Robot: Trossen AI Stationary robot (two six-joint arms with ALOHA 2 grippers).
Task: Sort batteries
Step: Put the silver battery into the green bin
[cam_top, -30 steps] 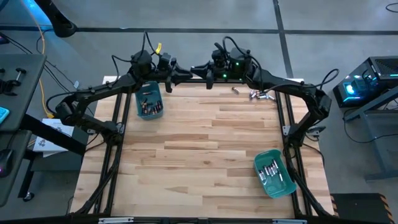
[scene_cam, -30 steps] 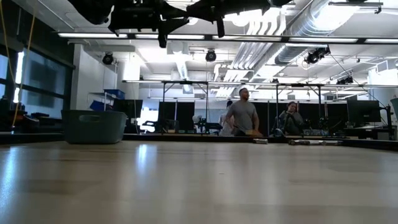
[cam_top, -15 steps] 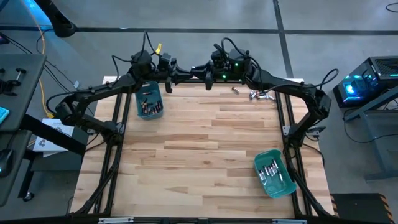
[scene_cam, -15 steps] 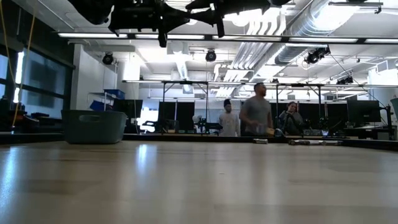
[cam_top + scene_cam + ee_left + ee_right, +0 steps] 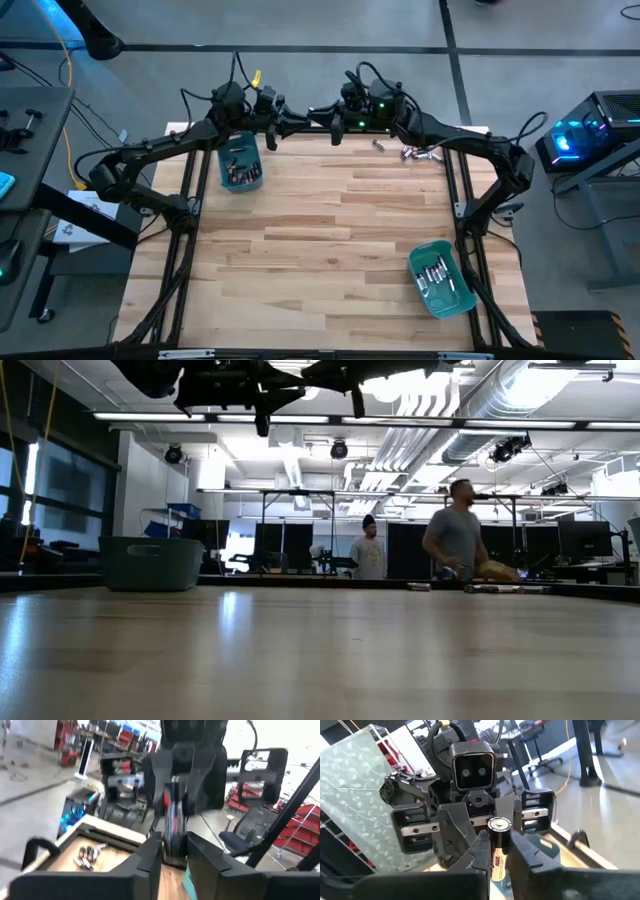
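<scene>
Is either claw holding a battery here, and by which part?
Yes: a battery sits between the right claw fingers, gripped on its sides. The left claw fingers flank it too.

Honestly a lot is getting lost here. In the high view the two grippers are meeting up at 12 o'clock of the table, but the battery (image 5: 498, 851) between them is coming out too tiny to see there. The loose batteries (image 5: 418, 152) at 1 o'clock are blobbing together, so no counting them. The low view is chopping both arms off at its top edge. The left wrist view is blurring badly, so whatever dark-and-red thing is sitting between those fingers (image 5: 150, 858) is staying unclear. The right wrist view is showing the battery's lower end between the fingers.
</scene>
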